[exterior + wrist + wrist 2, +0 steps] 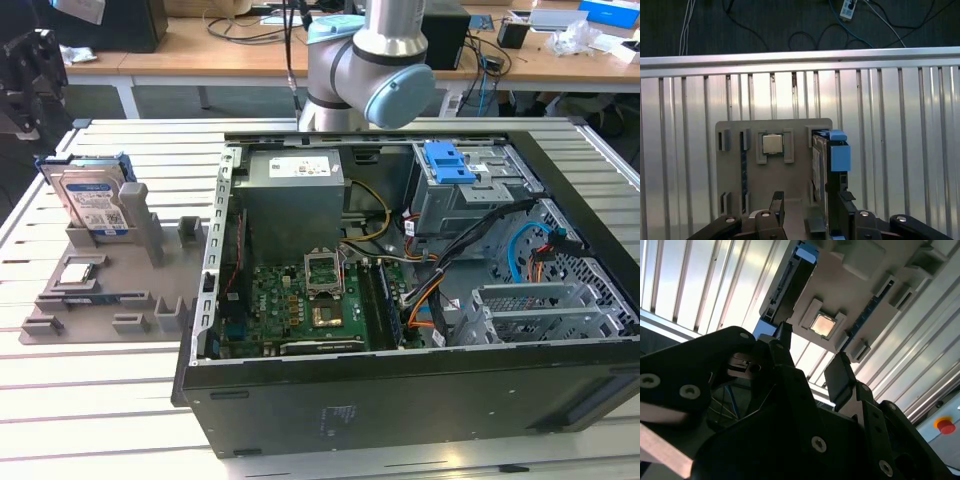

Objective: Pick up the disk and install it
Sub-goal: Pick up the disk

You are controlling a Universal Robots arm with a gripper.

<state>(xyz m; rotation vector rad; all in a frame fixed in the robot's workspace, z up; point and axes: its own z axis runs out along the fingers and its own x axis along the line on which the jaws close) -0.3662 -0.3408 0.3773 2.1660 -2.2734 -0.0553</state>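
The disk [93,200] stands on edge at the far end of a grey holder tray [110,300], on the exterior view's left. It is silver with a white-and-blue label and blue rails. My black gripper [30,85] hangs high above that tray, well clear of it. In the first wrist view the disk [827,160] lies just beyond one of my fingers [841,200], and the gripper [809,202] is open with nothing between the fingers. The second wrist view shows the same open gripper [810,362] with the disk [790,285] beyond it.
A small square silver chip [771,144] sits in a pocket of the tray beside the disk. An open computer case [400,300] lies to the exterior view's right, with a blue bracket [448,160] on its drive cage. The slatted metal table [100,400] ends just past the tray.
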